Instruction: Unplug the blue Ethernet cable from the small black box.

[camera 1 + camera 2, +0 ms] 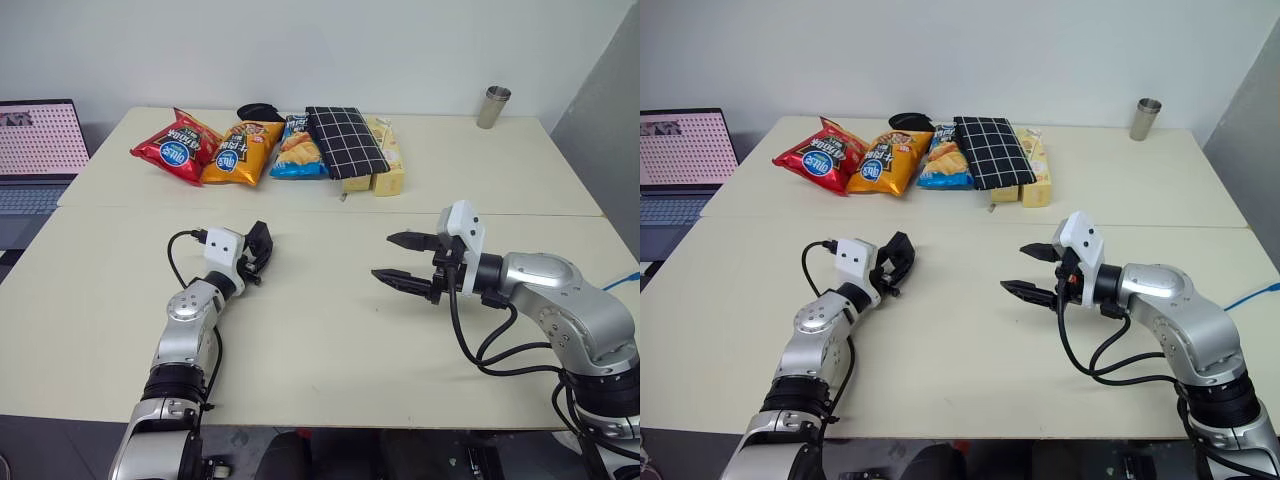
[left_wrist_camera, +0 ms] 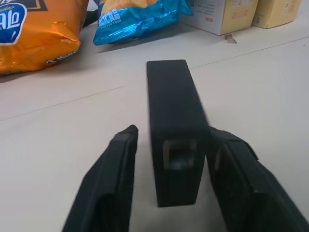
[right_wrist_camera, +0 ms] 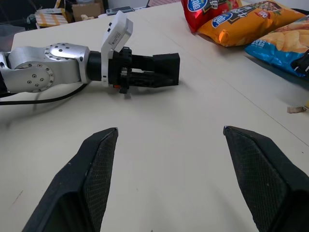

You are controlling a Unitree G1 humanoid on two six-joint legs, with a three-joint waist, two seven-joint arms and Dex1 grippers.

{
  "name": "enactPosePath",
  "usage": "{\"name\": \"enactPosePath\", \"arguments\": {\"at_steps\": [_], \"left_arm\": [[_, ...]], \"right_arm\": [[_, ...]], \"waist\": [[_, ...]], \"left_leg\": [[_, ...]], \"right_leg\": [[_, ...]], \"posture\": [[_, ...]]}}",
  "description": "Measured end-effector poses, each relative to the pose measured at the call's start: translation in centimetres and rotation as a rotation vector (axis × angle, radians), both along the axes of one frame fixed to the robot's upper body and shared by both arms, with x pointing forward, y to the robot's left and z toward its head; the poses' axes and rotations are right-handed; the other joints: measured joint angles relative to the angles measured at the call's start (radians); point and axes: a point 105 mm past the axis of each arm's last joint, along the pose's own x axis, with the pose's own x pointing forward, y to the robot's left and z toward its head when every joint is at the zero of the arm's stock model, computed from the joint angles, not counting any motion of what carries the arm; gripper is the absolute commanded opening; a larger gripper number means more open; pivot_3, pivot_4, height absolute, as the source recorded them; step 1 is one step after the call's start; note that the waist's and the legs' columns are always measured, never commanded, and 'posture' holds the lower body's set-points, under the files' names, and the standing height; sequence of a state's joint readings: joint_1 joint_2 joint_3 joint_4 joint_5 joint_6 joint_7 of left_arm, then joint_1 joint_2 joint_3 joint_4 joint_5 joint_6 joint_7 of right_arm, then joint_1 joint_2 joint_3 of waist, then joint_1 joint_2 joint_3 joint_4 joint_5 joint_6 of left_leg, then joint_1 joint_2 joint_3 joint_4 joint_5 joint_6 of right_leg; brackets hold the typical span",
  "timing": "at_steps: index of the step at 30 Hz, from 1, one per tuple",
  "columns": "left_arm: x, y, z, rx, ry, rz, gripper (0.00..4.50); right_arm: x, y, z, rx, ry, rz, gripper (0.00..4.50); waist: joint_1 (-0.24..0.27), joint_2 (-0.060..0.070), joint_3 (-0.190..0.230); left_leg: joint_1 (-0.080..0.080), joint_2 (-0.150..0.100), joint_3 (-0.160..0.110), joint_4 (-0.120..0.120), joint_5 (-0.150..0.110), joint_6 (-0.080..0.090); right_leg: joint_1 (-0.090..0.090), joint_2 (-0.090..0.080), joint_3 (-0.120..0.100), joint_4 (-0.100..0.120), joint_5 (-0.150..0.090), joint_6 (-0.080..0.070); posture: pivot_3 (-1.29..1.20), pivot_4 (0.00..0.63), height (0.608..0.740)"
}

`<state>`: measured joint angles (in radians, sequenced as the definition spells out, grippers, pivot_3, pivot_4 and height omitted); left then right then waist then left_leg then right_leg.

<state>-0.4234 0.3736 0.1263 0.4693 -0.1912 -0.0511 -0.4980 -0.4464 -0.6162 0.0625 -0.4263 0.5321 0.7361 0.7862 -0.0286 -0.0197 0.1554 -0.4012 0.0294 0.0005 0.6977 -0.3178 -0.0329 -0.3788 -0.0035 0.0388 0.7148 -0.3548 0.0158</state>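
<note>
Chips, a pouch and some boxes sit in a row near the far edge of the pale surface point(image 1: 330, 350): a red bag point(image 1: 175, 148), an orange bag point(image 1: 238, 152), a blue bag point(image 1: 297, 148), a black pouch with white checks point(image 1: 345, 140) and yellow boxes point(image 1: 388, 180). A metal cup point(image 1: 493, 106) stands by the far right corner. A laptop point(image 1: 35, 150) sits past the left edge. The left hand point(image 1: 262, 252) is low over the surface, about halfway between the near and far edges and a bit nearer the left edge than the right one. The small black box point(image 2: 174, 121) sits between its two black fingers point(image 2: 108, 183). The hand is partly open. One finger has a small gap beside the box, and the other finger is right up against it or just beside it; I cannot tell which. The end of the box that faces the wrist has a little square hole. The right hand point(image 1: 383, 257) hangs above the surface, closer to the right edge, and points across at the left hand. Its fingers point(image 3: 91, 169) are spread wide and hold nothing. The two hands are well apart. The blue cable point(image 1: 1252, 296) shows as a thin blue line at the right edge of the surface, behind the right arm, far from the box and not touching it.
</note>
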Motion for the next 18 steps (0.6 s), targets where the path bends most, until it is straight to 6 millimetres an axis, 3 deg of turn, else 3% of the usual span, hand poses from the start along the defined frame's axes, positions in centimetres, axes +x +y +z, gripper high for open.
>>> {"name": "enactPosePath", "arguments": {"at_steps": [5, 12, 18], "left_arm": [[-0.8, 0.6, -0.6, -0.012, 0.040, 0.004, 4.39], [-3.9, 2.0, -0.8, 0.095, 0.103, -0.008, 4.39], [-6.7, 2.2, 2.5, 0.232, 0.105, -0.120, 4.39]], "right_arm": [[0.0, 0.0, -0.1, -0.002, 0.008, -0.003, 3.70], [-0.2, -0.2, -0.3, -0.014, 0.012, -0.006, 3.70], [-0.6, -2.9, -1.0, -0.033, 0.048, -0.064, 3.70]], "waist": [[0.000, 0.000, 0.000], [-0.002, 0.000, 0.000], [0.003, 0.000, 0.000]], "left_leg": [[0.000, 0.000, 0.000, 0.000, 0.000, 0.000], [0.000, 0.000, -0.001, -0.001, 0.000, 0.000], [0.000, 0.000, -0.001, 0.000, -0.001, 0.001]], "right_leg": [[0.000, 0.000, 0.000, 0.000, 0.000, 0.000], [0.000, 0.000, 0.000, 0.000, 0.000, 0.000], [0.002, -0.001, 0.000, -0.001, 0.000, 0.000]], "posture": [[0.00, 0.150, 0.740], [0.00, 0.150, 0.740], [0.00, 0.150, 0.740]]}}
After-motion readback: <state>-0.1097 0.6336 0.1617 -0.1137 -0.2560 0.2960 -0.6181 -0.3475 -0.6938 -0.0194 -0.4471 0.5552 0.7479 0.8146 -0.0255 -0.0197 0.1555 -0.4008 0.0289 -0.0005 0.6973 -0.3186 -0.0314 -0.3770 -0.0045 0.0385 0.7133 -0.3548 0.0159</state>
